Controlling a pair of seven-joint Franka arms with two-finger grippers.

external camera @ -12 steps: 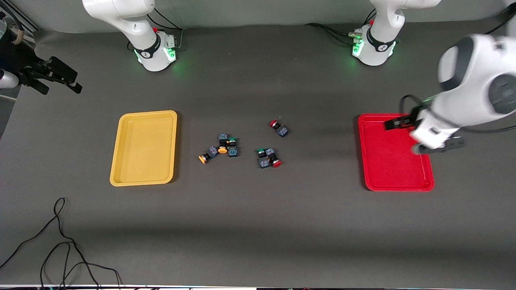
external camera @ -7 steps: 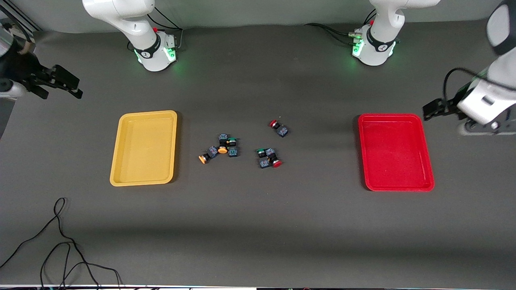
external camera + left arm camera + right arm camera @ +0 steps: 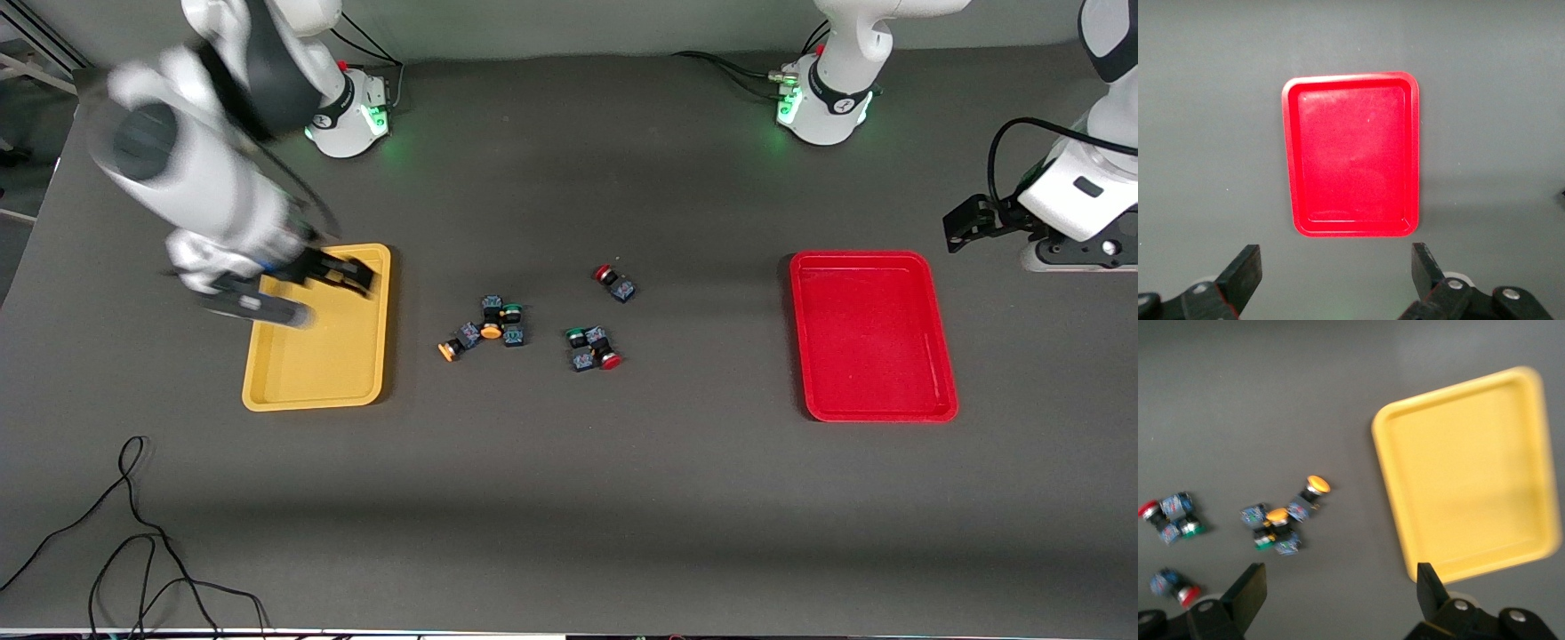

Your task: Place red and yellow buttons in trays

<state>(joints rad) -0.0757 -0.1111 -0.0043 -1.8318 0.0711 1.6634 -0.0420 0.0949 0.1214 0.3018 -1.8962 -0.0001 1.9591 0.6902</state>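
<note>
Front view: the right gripper (image 3: 342,276), fingers apart and empty, is over the yellow tray (image 3: 267,391). The left gripper (image 3: 969,222), which waits, is over bare surface (image 3: 569,498) toward the left arm's end, beside the red tray (image 3: 876,411). Both trays are empty; the buttons lie between them.
Left wrist view: fingers spread wide, nothing held; red tray (image 3: 1290,153) only.
Right wrist view: an orange-yellow button (image 3: 1317,484) touches another, which (image 3: 1277,515) touches a green-capped switch (image 3: 1263,543); red buttons (image 3: 1147,509) (image 3: 1188,594) sit nearby.
Risk: crowded switches could make the gripper nudge or grab a green one.
</note>
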